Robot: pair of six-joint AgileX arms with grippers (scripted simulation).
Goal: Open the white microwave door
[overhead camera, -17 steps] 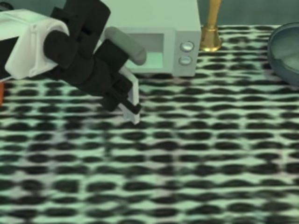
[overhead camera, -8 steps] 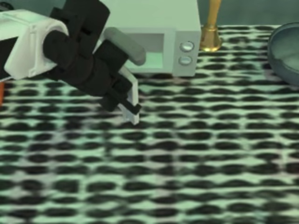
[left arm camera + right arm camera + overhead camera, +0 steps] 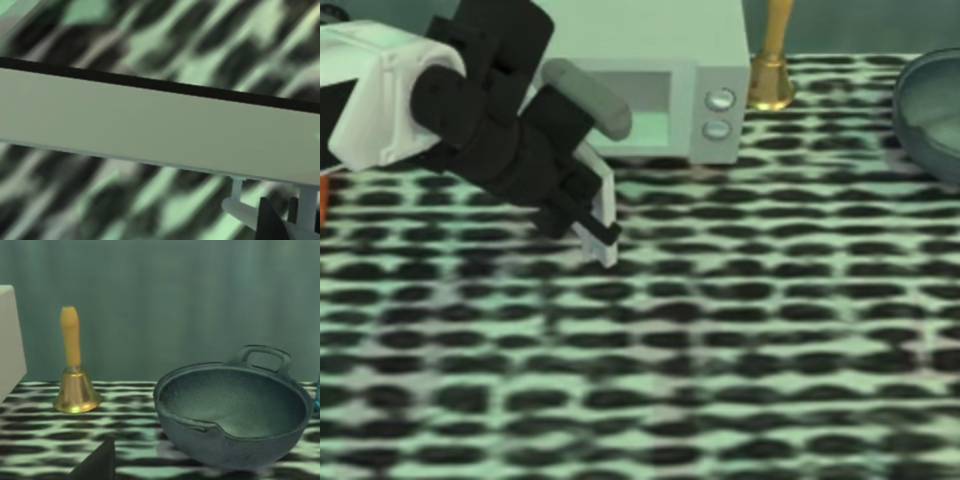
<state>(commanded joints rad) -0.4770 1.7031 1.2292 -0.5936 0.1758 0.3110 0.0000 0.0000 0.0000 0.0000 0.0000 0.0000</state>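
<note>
White microwave door (image 3: pixel 607 215) unmoved, left hand (image 3: pixel 603 238) still gripping.

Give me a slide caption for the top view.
Left end effector holds the white microwave door swung open, beside a brass bell.

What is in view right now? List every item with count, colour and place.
white microwave: one, pale white, far edge of the table, left of centre.
white microwave door: one, white, swung open toward the front.
knobs: two, silver, on the microwave's front panel.
bell: one, brass with an orange handle, just right of the microwave.
pan: one, dark grey with two handles, far right.
table: one, green-and-black patterned.
left claw: one, black, at the open door's edge.
</note>
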